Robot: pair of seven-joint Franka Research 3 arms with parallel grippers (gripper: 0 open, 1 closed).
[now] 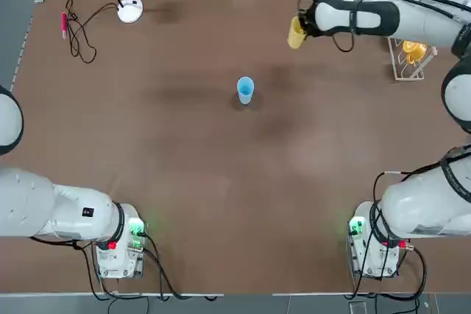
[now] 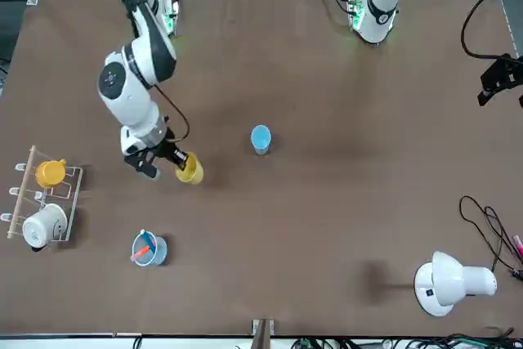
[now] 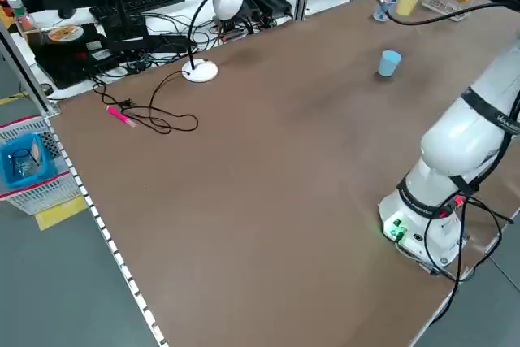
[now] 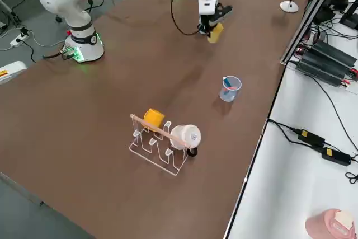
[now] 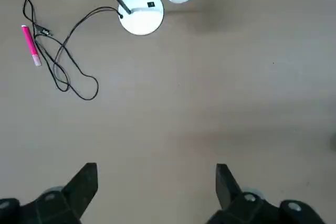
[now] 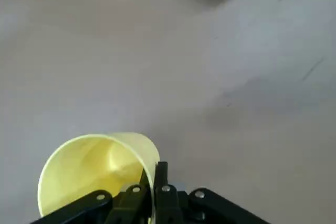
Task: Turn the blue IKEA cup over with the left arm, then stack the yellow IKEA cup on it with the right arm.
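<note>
- The right claw [image 6: 153, 169] is pinched on the yellow cup [image 6: 97, 169], one finger inside its mouth and one outside, up beyond the blue cup from the robot's bases.
- The left claw [image 5: 157, 167] stands wide open and empty, over the robot's left side of the table.
- The blue cup [image 1: 245, 92] stands mouth up on the table, well to the right of the left claw, and nearer the bases than the right claw and to its left.
- Both cups look like thin, light plastic: slightly springy, smooth, unlikely to break but easily tipped or squeezed oval.
- For turning the blue cup, a gentle grip on its side wall should suit; a loose one may let the smooth taper slip.
- The yellow cup hangs from one side of its wall, so it could swivel if bumped.
- Beyond the right claw is a clear glass with sticks [image 2: 149, 249]; farther to its right, a rack [image 2: 72, 194] holding an orange mug [image 2: 50, 173] and a white mug [image 2: 44, 225].
- Ahead of the left claw lie a lamp [image 5: 140, 18] and looped cable [image 5: 65, 51], off the direct way to the blue cup.
</note>
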